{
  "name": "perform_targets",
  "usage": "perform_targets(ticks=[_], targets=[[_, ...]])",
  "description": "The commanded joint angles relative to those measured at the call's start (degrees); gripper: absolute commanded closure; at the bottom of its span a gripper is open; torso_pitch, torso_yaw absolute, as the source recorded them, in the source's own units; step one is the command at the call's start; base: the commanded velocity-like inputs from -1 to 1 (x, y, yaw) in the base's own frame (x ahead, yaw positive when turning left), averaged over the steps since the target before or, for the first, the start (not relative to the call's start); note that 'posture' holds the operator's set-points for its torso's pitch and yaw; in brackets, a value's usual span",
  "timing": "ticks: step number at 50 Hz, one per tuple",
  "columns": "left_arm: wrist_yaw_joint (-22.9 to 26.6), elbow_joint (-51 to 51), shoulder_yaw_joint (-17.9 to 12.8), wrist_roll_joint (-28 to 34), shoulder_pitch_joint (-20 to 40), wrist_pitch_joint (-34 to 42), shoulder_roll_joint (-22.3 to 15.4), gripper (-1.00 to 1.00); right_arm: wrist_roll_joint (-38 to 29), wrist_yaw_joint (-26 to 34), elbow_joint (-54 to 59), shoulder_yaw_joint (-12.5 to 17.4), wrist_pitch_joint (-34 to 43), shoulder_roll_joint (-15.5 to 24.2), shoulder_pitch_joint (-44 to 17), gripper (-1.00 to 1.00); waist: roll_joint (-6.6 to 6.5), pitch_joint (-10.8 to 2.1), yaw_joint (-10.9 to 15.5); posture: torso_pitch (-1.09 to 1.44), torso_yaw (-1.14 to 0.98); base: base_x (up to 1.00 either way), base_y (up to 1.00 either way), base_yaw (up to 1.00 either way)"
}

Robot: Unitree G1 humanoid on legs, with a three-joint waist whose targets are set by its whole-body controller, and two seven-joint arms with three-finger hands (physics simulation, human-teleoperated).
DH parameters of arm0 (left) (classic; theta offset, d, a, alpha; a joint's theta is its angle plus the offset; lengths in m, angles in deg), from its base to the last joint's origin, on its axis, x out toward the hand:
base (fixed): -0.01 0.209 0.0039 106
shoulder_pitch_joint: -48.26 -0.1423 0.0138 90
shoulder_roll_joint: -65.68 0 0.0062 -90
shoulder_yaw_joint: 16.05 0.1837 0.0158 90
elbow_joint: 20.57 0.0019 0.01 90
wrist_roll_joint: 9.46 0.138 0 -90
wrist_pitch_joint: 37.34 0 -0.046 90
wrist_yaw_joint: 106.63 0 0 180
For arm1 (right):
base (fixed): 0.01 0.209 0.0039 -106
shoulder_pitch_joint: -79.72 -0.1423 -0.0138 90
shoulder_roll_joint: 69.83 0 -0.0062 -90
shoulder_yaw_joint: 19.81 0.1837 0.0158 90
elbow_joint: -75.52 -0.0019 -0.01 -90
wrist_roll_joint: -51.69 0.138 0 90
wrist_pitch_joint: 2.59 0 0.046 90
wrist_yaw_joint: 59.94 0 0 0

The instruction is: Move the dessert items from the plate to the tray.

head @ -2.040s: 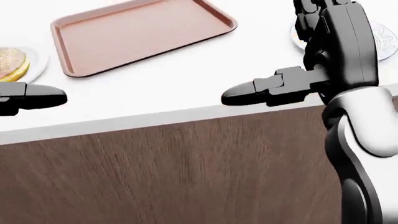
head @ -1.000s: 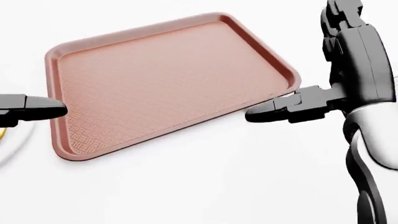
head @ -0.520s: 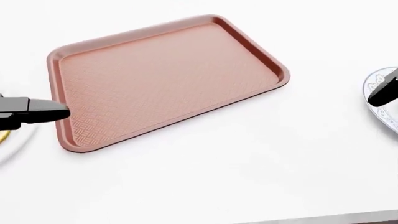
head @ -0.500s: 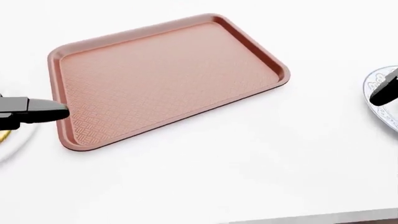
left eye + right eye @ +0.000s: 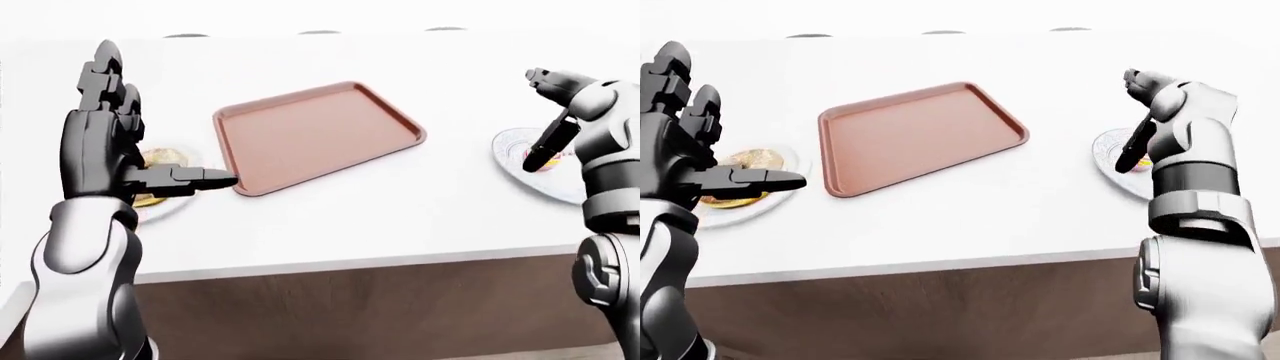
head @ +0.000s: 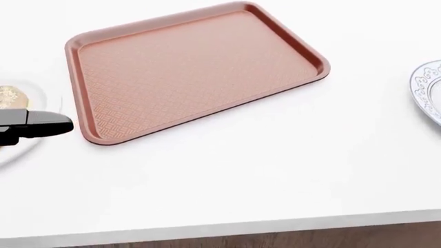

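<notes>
A reddish-brown tray (image 5: 315, 135) lies empty on the white counter (image 6: 275, 170). To its left, a white plate (image 5: 758, 210) holds a round golden pastry (image 5: 752, 159) and a yellow item (image 5: 728, 201). To its right, a patterned plate (image 5: 512, 154) holds something small, red and yellow (image 5: 1143, 161), partly hidden by my right hand. My left hand (image 5: 160, 120) is open and raised over the left plate, thumb pointing at the tray. My right hand (image 5: 1130, 116) is open and empty, held above the right plate. In the head view only the left thumb (image 6: 37, 125) shows.
The counter's near edge (image 5: 350, 264) runs across the eye views, with a brown wood panel (image 5: 360, 315) below it. Three dark round shapes (image 5: 320, 32) sit at the counter's top edge.
The head view has shifted, so the camera moved: the tray sits higher and the counter edge shows at the bottom. My right hand has left the head view to the right.
</notes>
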State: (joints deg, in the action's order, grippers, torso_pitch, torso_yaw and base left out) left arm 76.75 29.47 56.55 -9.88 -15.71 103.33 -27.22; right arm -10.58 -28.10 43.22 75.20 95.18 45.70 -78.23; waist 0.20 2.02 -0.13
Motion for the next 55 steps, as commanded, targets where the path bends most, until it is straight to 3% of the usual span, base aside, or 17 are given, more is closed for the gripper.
perform_targets(ticks=[1,8,22,24,28,29,46,51,55], targets=[[-0.3,-1.2,0.0,0.1,1.4,-1.8,-0.6,-1.0,-1.3,-3.3,0.6,0.0,-1.0,0.9,-3.2,-1.0,0.13,-1.51,0.0,0.0,0.0,0.0,0.0,0.0],[-0.4,-1.0,0.2,0.3,1.5,-1.9,-0.5,-1.0,-2.3,-7.9,9.1,-1.3,-1.5,0.8,-5.5,-1.0,0.09,-1.84,0.2,0.0,0.0,0.0,0.0,0.0],[-0.2,-1.5,-0.3,0.0,1.2,-1.5,-0.6,-1.0,-5.2,-6.6,11.8,-2.4,1.0,2.3,-6.0,-0.98,0.03,-1.99,0.4,0.0,0.0,0.0,0.0,0.0],[-0.2,-1.6,-0.5,-0.2,1.0,-1.6,-0.6,-1.0,-5.3,-6.7,12.1,-2.2,1.1,2.3,-5.7,-0.84,0.01,-1.95,0.4,0.0,0.0,0.0,0.0,0.0],[-0.3,-1.8,-0.7,-0.4,0.9,-1.4,-0.7,-1.0,-5.7,-7.1,12.5,-2.3,1.1,2.3,-6.1,-0.77,0.04,-1.9,0.3,0.0,0.0,0.0,0.0,0.0],[-0.3,-1.7,-0.7,-0.4,0.8,-1.5,-0.6,-1.0,-5.8,-7.6,12.7,-2.3,1.0,2.1,-5.8,-0.65,0.04,-1.89,0.3,0.0,0.0,0.0,0.0,0.0],[-0.4,-2.8,-1.4,-1.0,0.3,-0.7,-1.0,-1.0,-5.8,-8.8,14.4,-2.7,1.5,1.0,-5.2,-0.42,0.0,-1.59,0.2,0.0,0.0,0.0,0.0,0.0],[-0.5,-2.8,-1.6,-1.1,0.2,-0.8,-1.1,-1.0,-5.9,-8.5,14.3,-2.7,1.1,1.3,-4.6,-0.26,0.0,-1.53,0.2,0.0,0.0,0.0,0.0,0.0],[-0.5,-3.0,-1.7,-1.3,0.8,-0.1,-1.5,-1.0,-5.8,-8.1,14.3,-2.6,1.3,1.1,-4.7,-0.02,0.01,-1.56,0.2,0.0,0.0,0.0,0.0,0.0]])
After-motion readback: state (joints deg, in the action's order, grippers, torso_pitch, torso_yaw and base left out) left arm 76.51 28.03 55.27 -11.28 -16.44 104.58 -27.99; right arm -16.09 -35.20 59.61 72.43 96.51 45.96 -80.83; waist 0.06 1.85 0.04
